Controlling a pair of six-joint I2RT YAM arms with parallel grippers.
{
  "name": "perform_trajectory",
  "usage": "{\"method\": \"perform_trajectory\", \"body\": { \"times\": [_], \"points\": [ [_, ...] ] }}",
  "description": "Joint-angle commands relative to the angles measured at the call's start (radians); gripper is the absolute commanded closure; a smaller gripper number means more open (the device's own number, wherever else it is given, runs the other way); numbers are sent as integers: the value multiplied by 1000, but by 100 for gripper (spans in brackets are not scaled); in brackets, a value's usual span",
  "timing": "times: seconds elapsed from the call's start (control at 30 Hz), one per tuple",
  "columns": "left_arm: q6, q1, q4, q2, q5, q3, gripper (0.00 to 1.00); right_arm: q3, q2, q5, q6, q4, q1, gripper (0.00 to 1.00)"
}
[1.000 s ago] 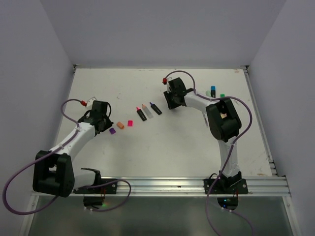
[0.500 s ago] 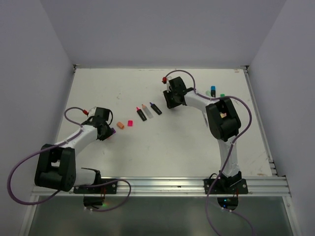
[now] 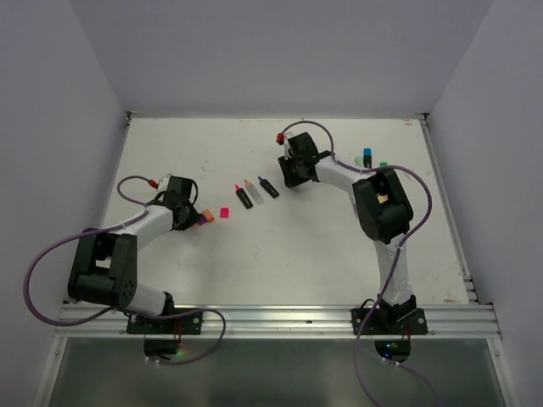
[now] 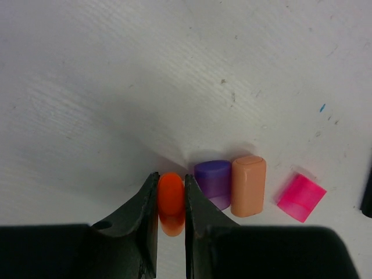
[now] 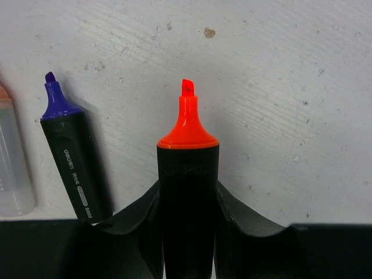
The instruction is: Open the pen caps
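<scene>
Lying clamped between the left fingers (image 4: pixel 144 218) is the orange cap (image 4: pixel 171 199); right fingers (image 5: pixel 237 216) clamp a highlighter (image 5: pixel 187 180)

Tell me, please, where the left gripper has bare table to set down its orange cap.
Bare table lies left of and beyond the orange cap in the left gripper. Its right is crowded: purple cap, peach cap, pink cap in a row.

This is a robotics lab bench, not a lived-in room. A scuffed white table (image 3: pixel 280 254) fills a bare booth, with plain pale walls (image 3: pixel 280 51) rising at the table's far edge and along both its sides. Along the table's near edge, an aluminium rail (image 3: pixel 280 320) carries two bolted robot arms (image 3: pixel 382 212). Purple cables (image 3: pixel 27 288) loop beside the table.
</scene>
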Motion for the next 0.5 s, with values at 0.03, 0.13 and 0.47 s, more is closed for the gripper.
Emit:
{"method": "perform_trajectory", "body": {
  "times": [0.03, 0.13, 0.47],
  "points": [
    [1, 7, 50, 60, 68, 31, 100, 47, 16, -47, 14, -10, 15, 73],
    [9, 7, 50, 72, 86, 54, 100, 55, 22, -39, 15, -13, 15, 73],
    [9, 7, 47, 32, 34, -19, 85, 72, 28, -59, 11, -33, 23, 64]
  ]
}}
